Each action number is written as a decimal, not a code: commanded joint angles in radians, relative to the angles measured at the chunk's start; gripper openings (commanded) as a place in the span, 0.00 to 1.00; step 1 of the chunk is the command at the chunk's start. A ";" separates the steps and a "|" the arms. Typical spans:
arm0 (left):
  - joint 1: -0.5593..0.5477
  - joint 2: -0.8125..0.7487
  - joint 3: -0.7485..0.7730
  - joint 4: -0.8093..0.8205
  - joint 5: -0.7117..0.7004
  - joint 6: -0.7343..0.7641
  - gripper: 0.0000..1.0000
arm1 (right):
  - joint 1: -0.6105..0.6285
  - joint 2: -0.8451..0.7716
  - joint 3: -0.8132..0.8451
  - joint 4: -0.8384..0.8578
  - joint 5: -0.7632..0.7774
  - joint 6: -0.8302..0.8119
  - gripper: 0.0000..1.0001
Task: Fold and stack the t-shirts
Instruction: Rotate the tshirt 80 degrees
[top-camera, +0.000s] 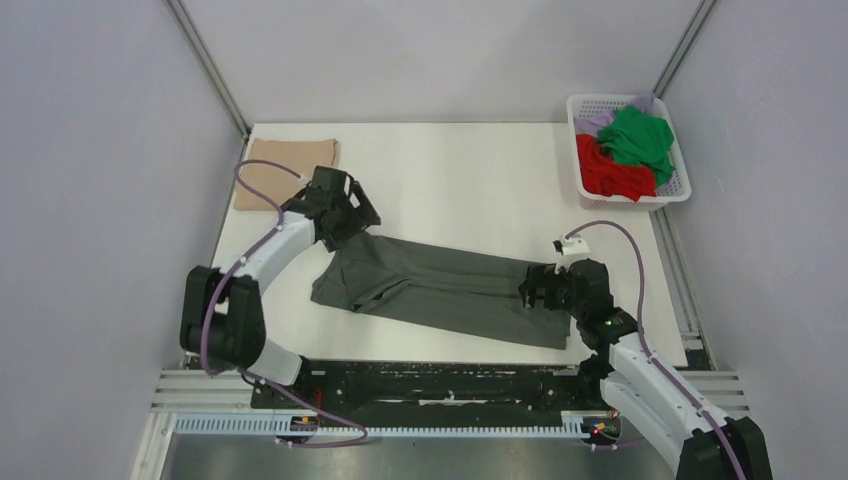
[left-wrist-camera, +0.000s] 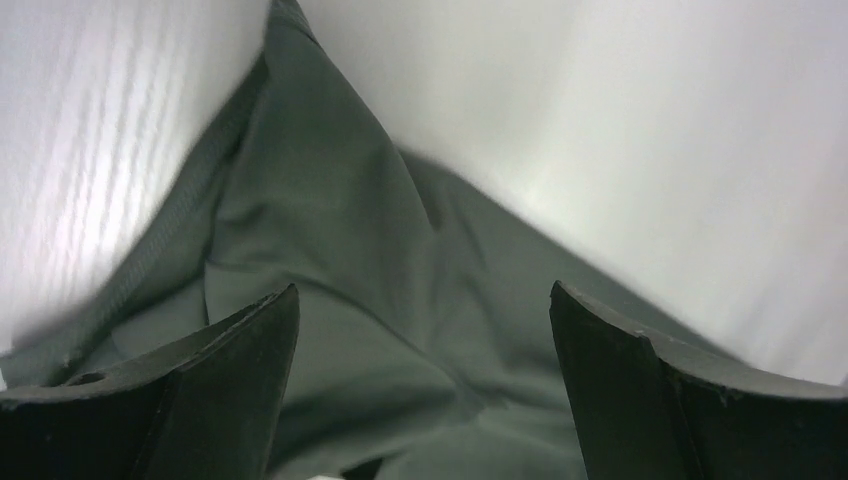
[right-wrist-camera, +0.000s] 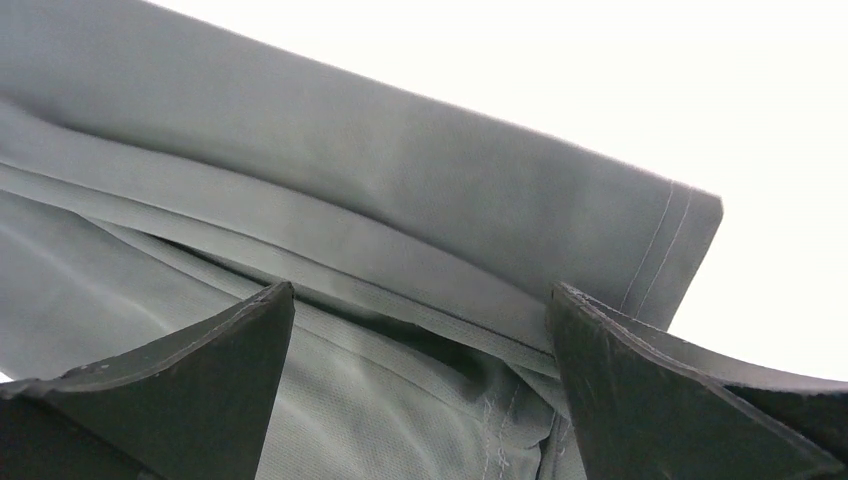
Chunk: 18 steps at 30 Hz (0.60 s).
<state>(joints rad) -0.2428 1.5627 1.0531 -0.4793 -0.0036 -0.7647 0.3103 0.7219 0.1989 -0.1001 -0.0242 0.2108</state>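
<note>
The right gripper (right-wrist-camera: 420, 305), nearest the bases, is hovering with fingers spread apart over the hemmed right end of the one dark grey, lengthwise-folded t-shirt (top-camera: 450, 290). The shirt is lying on the white surface (top-camera: 450, 170), its long axis running left to right between the arms. The left gripper (left-wrist-camera: 420, 300) is poised, also spread, over its left end. Farther off, one folded beige t-shirt (top-camera: 290, 165) is sitting far left, and one white plastic basket (top-camera: 600, 97) far right is holding one red garment (top-camera: 610, 172), one green garment (top-camera: 638, 135) and one lilac garment (top-camera: 598, 120).
</note>
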 joint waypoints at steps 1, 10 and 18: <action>-0.104 -0.191 -0.085 -0.074 -0.062 -0.018 1.00 | -0.002 -0.026 0.101 0.037 -0.035 -0.032 0.98; -0.167 -0.145 -0.297 0.140 0.145 -0.111 1.00 | 0.002 0.211 0.066 0.303 -0.336 0.017 0.98; -0.083 0.120 -0.255 0.264 0.182 -0.132 1.00 | 0.018 0.320 0.034 0.330 -0.419 0.028 0.98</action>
<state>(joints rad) -0.3679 1.5230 0.7883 -0.3462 0.1532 -0.8589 0.3161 1.0309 0.2516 0.1619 -0.3683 0.2321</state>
